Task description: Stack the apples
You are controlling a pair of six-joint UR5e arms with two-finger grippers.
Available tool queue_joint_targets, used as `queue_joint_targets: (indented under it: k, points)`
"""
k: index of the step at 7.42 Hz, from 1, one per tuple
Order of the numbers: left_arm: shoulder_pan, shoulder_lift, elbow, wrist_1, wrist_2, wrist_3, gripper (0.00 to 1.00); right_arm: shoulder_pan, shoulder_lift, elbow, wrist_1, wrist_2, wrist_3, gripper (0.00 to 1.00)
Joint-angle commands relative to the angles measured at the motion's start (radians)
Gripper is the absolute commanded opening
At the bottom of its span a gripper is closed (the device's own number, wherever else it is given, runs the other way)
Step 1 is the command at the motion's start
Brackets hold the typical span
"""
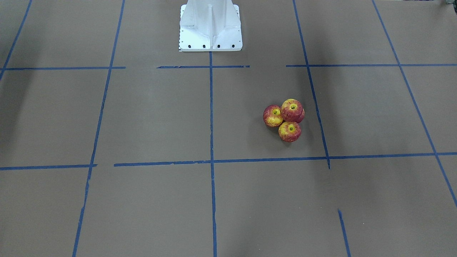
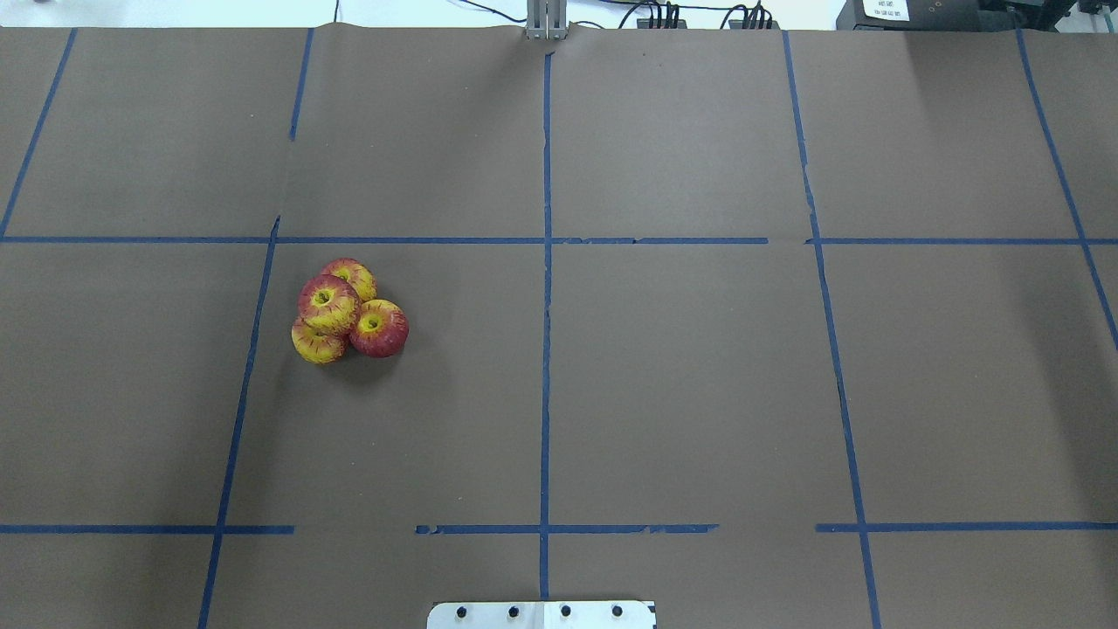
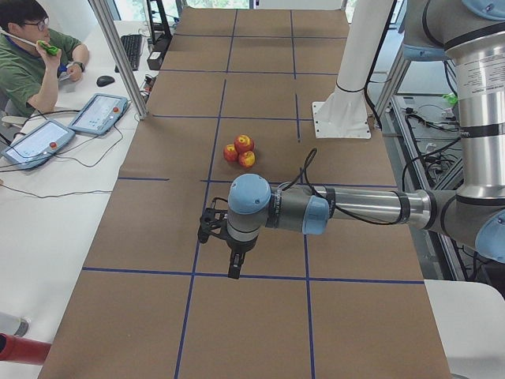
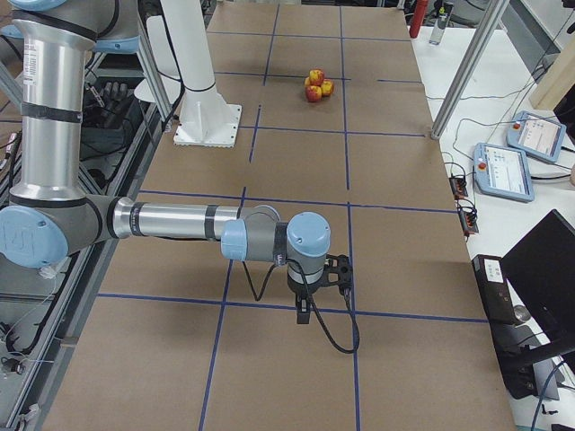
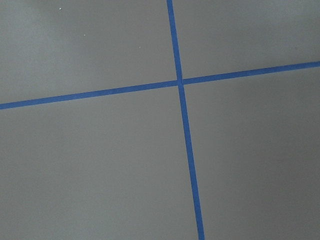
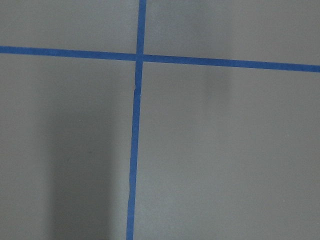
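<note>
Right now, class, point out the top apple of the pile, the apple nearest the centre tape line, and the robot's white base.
top apple [image 2: 328, 303]: overhead view, its upper face.
apple nearest the centre line [image 2: 378, 328]: overhead view, its upper face.
white base [image 1: 210, 43]: front-facing view, its flat plate.

Even, diffuse light casts soft shadows beside the apples [image 2: 341, 310]; wrist views look slightly hazy.

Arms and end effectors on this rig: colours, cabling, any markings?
The left arm and right arm match: silver tubes, grey joints, round light-blue caps. The left end effector and right end effector are black. A loose black cable loops off each wrist. No readable markings.
</note>
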Motion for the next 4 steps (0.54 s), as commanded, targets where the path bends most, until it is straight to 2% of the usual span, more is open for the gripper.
queue_joint_targets:
  k: [1,4]
  points:
    - [0.001,-0.004,0.011,-0.002,0.000,-0.001,1.00,0.000,0.000,0.000,0.000,0.000,0.000,1.00]
    - [0.001,-0.007,0.006,-0.002,0.001,-0.001,1.00,0.000,0.000,0.000,0.000,0.000,0.000,1.00]
